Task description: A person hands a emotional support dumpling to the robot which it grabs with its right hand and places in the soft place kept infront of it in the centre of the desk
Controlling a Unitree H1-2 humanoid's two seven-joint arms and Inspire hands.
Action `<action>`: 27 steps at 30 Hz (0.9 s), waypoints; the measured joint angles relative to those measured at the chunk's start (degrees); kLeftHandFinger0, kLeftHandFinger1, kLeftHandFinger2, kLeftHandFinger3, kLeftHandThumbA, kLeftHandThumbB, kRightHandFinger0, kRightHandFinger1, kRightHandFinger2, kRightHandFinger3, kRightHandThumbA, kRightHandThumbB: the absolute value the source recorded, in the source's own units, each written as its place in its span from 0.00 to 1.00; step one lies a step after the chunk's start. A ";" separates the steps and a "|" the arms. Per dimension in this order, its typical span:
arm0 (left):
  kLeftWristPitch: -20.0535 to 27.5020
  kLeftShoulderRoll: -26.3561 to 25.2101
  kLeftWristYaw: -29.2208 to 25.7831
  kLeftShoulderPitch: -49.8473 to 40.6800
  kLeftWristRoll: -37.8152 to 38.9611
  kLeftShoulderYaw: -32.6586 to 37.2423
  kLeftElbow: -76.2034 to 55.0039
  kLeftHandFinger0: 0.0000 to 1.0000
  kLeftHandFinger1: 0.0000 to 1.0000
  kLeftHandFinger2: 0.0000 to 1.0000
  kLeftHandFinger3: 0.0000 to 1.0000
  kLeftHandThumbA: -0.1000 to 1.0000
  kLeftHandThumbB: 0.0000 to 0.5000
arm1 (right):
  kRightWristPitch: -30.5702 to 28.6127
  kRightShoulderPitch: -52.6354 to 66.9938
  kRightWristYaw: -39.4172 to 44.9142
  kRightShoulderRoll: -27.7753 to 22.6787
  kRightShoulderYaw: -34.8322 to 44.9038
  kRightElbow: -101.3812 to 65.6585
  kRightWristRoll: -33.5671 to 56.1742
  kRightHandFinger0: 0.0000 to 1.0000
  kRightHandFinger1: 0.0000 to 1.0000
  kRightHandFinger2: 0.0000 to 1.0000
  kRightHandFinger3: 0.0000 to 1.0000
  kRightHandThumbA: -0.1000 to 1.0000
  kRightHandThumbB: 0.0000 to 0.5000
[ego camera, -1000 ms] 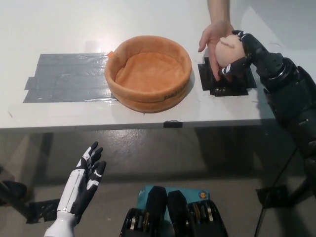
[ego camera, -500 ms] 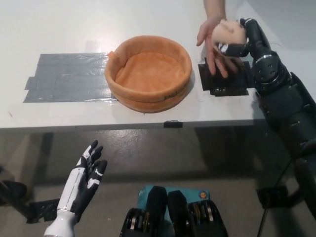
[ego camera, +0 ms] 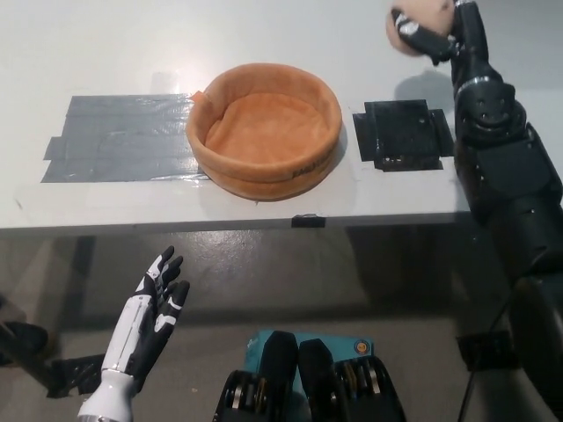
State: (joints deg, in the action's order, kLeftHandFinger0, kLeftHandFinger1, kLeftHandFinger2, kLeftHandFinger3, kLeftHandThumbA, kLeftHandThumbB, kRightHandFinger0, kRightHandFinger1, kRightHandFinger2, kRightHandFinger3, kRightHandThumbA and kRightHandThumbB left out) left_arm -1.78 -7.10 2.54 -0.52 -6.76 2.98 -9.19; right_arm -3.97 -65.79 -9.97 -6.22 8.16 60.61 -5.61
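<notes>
A pale peach dumpling plush shows at the top right edge of the head view, held up above the table. My black right hand is shut on it, fingers wrapped over its front. The soft orange round bed sits in the middle of the white table, to the left of and nearer than the raised hand. My white left hand rests open at the lower left, below the table's front edge.
A grey tape patch lies left of the bed. A black tape patch lies right of it, under my raised right arm. A small black tab sits on the table's front edge.
My right hand has lifted the dumpling up and away from the black patch. The person's hand has let go and left the view. My left hand has stayed put.
</notes>
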 measured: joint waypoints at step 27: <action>-0.04 0.01 0.02 0.24 0.00 0.01 -0.03 1.00 1.00 1.00 1.00 0.89 0.08 | -2.09 -6.01 -2.53 9.44 -23.00 8.06 -8.65 0.00 0.44 0.82 0.73 0.00 0.37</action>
State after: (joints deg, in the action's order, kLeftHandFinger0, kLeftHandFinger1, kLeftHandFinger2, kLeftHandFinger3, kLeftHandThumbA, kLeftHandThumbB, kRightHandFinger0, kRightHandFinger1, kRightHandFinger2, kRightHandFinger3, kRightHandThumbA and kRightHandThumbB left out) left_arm -1.82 -7.09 2.56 -0.28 -6.76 2.99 -9.23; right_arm -6.06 -71.80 -12.50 3.22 -14.85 68.67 -14.26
